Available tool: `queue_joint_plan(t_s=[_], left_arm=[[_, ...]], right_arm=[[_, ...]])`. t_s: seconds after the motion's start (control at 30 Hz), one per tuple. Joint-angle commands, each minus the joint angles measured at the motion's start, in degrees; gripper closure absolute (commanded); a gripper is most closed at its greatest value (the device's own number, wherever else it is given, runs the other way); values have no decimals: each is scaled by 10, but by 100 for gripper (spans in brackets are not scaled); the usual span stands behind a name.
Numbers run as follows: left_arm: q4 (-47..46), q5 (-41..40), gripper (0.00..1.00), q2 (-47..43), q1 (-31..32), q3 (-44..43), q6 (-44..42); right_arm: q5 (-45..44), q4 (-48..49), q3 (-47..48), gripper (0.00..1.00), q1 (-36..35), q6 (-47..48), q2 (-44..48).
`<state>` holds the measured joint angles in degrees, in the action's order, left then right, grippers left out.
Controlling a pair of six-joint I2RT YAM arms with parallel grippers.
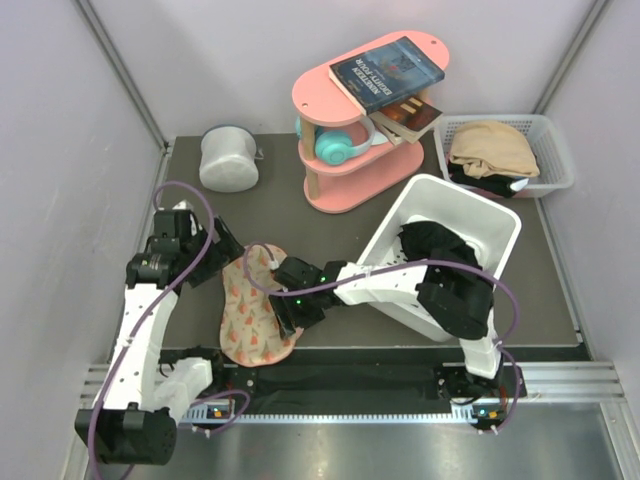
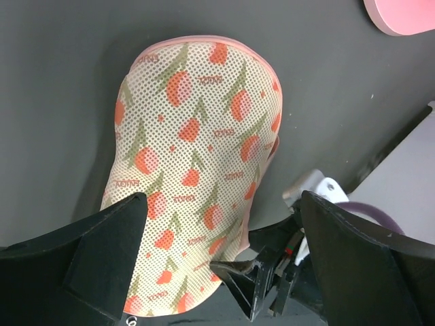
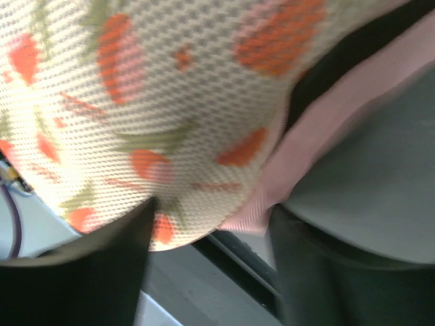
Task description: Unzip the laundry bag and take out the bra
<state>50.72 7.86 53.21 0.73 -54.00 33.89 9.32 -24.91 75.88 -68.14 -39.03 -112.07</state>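
Note:
The laundry bag [image 1: 252,312] lies flat on the dark table; it is beige mesh with red and green motifs and pink trim. My left gripper [image 1: 220,268] is open at its far left end; in the left wrist view [image 2: 217,251] its fingers straddle the bag [image 2: 190,149] without touching it. My right gripper [image 1: 292,318] is at the bag's right edge. In the right wrist view [image 3: 211,258] its fingers are apart, with the pink trim [image 3: 272,204] and mesh [image 3: 136,102] between them. A dark gap shows between mesh and trim. The bra is hidden.
A white bin [image 1: 480,215] holding a black garment [image 1: 440,248] stands right of the bag. A slotted basket [image 1: 550,150] with beige clothes is at the back right. A pink shelf [image 1: 350,185] with books and a grey-white cylinder [image 1: 230,158] stand at the back.

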Motion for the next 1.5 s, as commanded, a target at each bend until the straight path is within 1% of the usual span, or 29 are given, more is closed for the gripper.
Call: queue_joint_plan(t_s=[0.0, 0.03, 0.07, 0.13, 0.17, 0.23, 0.33, 0.4, 0.43, 0.47, 0.53, 0.57, 0.6, 0.63, 0.67, 0.7, 0.73, 0.77, 0.8, 0.83, 0.9, 0.93, 0.97, 1.03, 1.13, 1.2, 1.23, 1.33, 1.47], left_arm=[[9, 5, 1, -24, -4, -10, -1], [10, 7, 1, -29, -3, -9, 0], [12, 8, 1, -31, -4, -8, 1], [17, 7, 1, -39, -4, -9, 0], [21, 5, 1, -43, -4, -10, 1], [26, 4, 1, -51, -3, -9, -1], [36, 15, 1, -61, -3, -3, 2], [39, 22, 1, -75, -4, 3, 9], [39, 27, 1, -79, -3, 12, 14], [38, 30, 1, -84, -4, 18, 21], [29, 44, 1, -98, -4, 40, 29], [24, 51, 1, -102, -4, 48, 35], [19, 59, 1, -108, -4, 55, 41], [10, 69, 1, -112, -4, 70, 46], [4, 82, 1, -115, -3, 77, 58], [-2, 87, 1, -122, -4, 84, 64], [-12, 91, 1, -123, -4, 96, 70], [-18, 98, 1, -127, -3, 102, 73], [-24, 99, 1, -126, -3, 108, 76], [-30, 102, 1, -126, -3, 119, 77], [-46, 101, 1, -121, -4, 130, 78], [-50, 99, 1, -117, -4, 134, 78], [-62, 95, 1, -111, -4, 136, 79], [-83, 92, 1, -104, -4, 143, 88], [-132, 95, 2, -85, -4, 157, 100], [-156, 97, 2, -65, -4, 159, 104], [-159, 98, 2, -58, -3, 157, 103], [-163, 94, 2, -43, -4, 145, 100], [-156, 96, 2, -57, -3, 137, 101]], right_arm=[[57, 50, 20, 47, -5, 7, -17], [59, 43, 23, 54, -2, 14, -19], [59, 36, 29, 70, 1, 21, -22], [51, 15, 37, 85, 19, 38, -21], [47, 7, 38, 94, 28, 49, -18], [32, -8, 42, 100, 63, 64, -11], [4, -49, 73, 100, 126, 111, -12], [-16, -87, 131, 100, 167, 158, -27], [-23, -98, 156, 98, 178, 174, -35], [-33, -111, 208, 94, 187, 205, -43], [-35, -140, 262, 88, 209, 228, -75], [-33, -148, 315, 80, 214, 242, -87], [-32, -166, 339, 73, 223, 247, -109], [-30, -174, 360, 64, 225, 250, -118], [-31, -182, 396, 41, 227, 253, -128], [-33, -190, 407, 32, 229, 254, -129], [-36, -196, 408, 19, 228, 251, -125], [-43, -193, 399, 16, 228, 245, -106], [-45, -188, 382, 14, 227, 238, -91], [-46, -169, 339, 12, 226, 223, -74], [-51, -147, 284, 11, 216, 201, -16], [-54, -123, 229, 11, 210, 178, 3], [-50, -111, 202, 11, 194, 165, 38], [-38, -73, 130, 11, 171, 124, 65], [-25, -54, 76, 11, 123, 66, 87], [-27, -31, 55, 11, 99, 36, 87], [-23, -20, 38, 11, 94, 10, 85], [-11, 0, 29, 12, 92, -18, 74], [-51, 7, 34, 13, 93, -52, 53]])
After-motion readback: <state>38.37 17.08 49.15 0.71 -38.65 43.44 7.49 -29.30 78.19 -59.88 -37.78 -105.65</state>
